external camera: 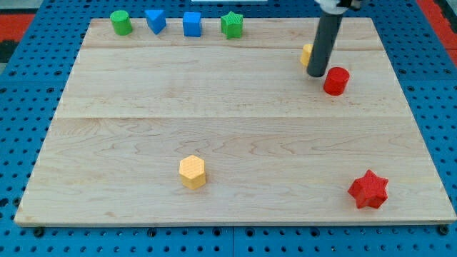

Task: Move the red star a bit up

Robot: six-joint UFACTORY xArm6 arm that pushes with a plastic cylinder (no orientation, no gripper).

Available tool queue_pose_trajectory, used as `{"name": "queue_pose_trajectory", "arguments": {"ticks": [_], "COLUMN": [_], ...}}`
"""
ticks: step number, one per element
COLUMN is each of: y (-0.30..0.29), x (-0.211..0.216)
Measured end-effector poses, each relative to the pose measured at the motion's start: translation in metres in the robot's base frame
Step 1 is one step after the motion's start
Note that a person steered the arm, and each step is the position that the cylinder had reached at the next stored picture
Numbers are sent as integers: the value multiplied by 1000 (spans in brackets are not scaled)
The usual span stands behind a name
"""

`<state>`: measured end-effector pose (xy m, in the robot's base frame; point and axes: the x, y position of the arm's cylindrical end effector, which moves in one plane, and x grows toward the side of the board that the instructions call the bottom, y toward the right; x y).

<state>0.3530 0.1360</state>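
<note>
The red star [368,189] sits near the bottom-right corner of the wooden board [235,128], flat on the surface and clear of every other block. Well above it, toward the view's top right, lies a red cylinder [335,81], and just to that cylinder's left my tip [315,74] rests on the board, close beside it (whether the two actually touch cannot be told). The dark rod rises from there toward the view's top edge and partly hides a yellow block [306,54] behind it, whose shape cannot be made out. So my tip is far from the red star, up the board from it, with bare wood between them. There is no gripper on this arm, so nothing is spread, pressed together or pinched.

A yellow hexagon [192,171] stands alone in the lower middle of the board, well to the left of the star. Along the top edge runs a row of four: a green cylinder [121,22], a blue triangle [156,21], a blue cube [191,24] and a green star [231,25].
</note>
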Motion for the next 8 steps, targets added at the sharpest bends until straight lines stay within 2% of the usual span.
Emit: {"name": "queue_pose_trajectory", "arguments": {"ticks": [1,2,3,4,5,6,7,8], "y": [1,9,-14,33,99,147,105,51], "x": [-2,19,63,93,144,220,263,241]}}
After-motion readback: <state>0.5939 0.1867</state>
